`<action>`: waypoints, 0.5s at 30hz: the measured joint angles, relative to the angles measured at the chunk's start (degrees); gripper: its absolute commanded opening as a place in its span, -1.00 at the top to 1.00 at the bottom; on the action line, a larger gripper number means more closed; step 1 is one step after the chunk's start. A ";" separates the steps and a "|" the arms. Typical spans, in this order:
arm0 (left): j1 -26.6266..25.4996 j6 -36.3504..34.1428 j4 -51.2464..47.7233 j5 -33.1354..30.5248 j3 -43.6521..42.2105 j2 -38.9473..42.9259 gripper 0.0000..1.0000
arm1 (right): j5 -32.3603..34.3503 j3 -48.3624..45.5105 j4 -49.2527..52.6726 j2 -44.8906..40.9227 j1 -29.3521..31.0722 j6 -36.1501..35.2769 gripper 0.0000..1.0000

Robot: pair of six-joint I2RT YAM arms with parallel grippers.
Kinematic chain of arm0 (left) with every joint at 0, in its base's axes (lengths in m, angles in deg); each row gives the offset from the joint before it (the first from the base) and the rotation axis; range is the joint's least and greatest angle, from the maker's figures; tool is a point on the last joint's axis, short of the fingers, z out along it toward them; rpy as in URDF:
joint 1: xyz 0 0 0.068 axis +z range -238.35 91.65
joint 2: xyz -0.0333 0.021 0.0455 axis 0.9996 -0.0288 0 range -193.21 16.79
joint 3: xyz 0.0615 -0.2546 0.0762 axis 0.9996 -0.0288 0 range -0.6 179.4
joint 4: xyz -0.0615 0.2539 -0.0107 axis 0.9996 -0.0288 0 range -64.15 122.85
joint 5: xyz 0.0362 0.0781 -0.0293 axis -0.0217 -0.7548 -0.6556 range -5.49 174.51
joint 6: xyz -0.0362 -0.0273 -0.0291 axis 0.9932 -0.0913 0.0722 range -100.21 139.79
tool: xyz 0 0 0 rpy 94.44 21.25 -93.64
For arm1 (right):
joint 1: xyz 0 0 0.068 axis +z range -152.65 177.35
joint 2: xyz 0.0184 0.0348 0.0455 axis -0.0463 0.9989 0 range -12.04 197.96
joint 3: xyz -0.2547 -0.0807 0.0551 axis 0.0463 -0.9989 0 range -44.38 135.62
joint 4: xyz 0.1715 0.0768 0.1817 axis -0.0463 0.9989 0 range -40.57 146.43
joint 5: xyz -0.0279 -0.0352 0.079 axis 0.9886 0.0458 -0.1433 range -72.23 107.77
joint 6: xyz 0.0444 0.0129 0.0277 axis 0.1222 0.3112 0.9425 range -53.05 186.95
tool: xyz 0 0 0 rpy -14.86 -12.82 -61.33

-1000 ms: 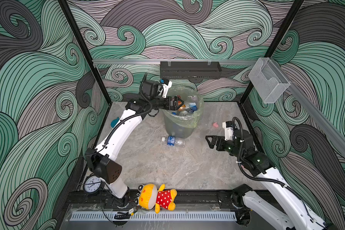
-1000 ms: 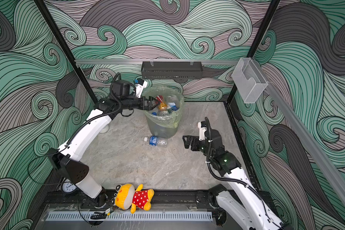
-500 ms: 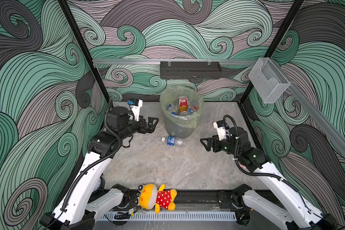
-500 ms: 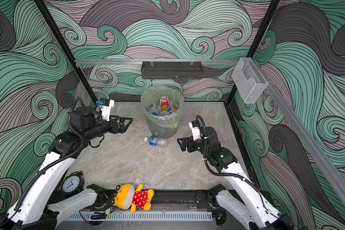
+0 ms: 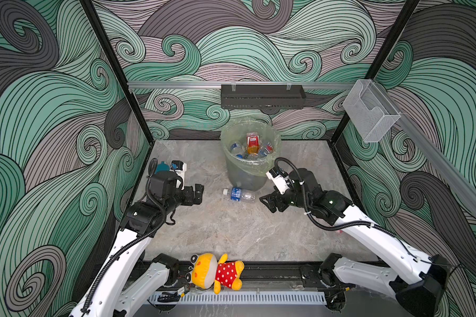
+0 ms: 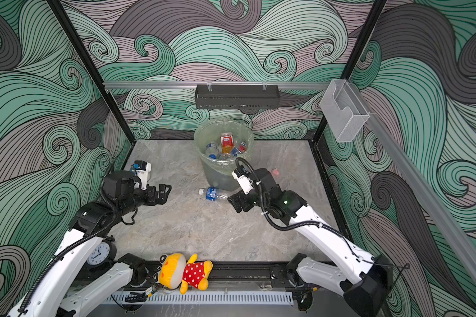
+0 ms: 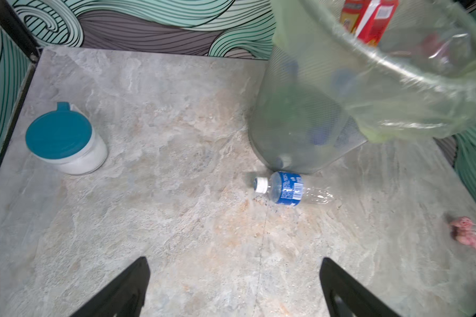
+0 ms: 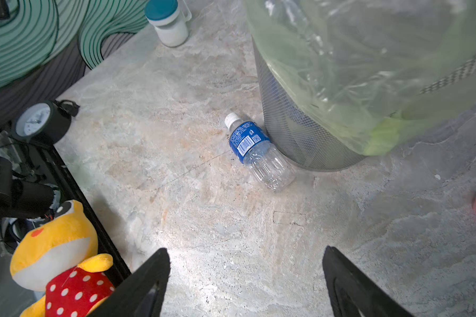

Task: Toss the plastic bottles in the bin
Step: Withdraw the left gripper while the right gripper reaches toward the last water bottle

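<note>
Right wrist view: bottle lying against the near side of the bin looks empty, light, crushable and slick, best pinched across its label; right gripper and left gripper both spread, empty.

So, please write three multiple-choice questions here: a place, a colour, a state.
1. The bottle on the table lies: A by the bin's foot; B at the front edge; C by a side wall.
2. The cup's lid is: A red; B teal; C yellow.
3. The left tool is: A shut on a bottle; B open, empty; C shut on the cup.
Answers: A, it lies beside the bin's base; B, the left wrist view shows teal; B, its jaws stand apart, nothing between.
</note>
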 measured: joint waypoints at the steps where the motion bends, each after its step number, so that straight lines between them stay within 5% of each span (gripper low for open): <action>1: 0.11 -0.17 -0.35 -0.85 -0.79 0.17 -0.97 | 0.83 0.81 0.37 1.25 0.90 -0.68 -0.71; 15: 0.79 -1.75 -0.94 -5.38 -3.32 3.41 -0.97 | 11.47 16.33 6.45 24.15 8.61 -5.25 -0.49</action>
